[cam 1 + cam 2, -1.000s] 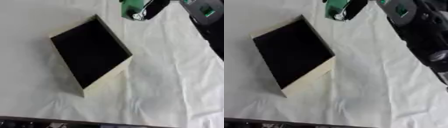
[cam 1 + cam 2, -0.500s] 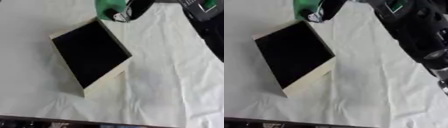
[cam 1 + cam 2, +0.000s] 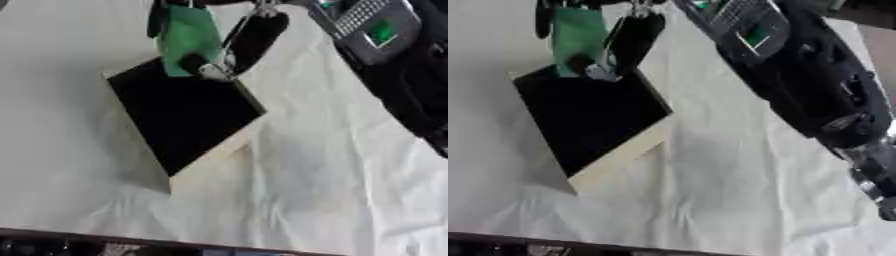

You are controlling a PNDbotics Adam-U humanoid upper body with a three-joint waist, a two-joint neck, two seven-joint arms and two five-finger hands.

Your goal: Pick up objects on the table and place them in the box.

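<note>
Green object [image 3: 188,37] now over box [image 3: 184,112], right hand [image 3: 249,37] cropped.

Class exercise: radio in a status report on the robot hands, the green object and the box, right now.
Right robot hand shut on green object, hanging over far corner of box. Left robot hand not in view. Box open, dark inside. Nothing seen in the way.

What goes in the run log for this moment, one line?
phase: carry to box | right hand: fingers curled on green object | position: over far edge of box | left hand: not in view | release: not yet
</note>
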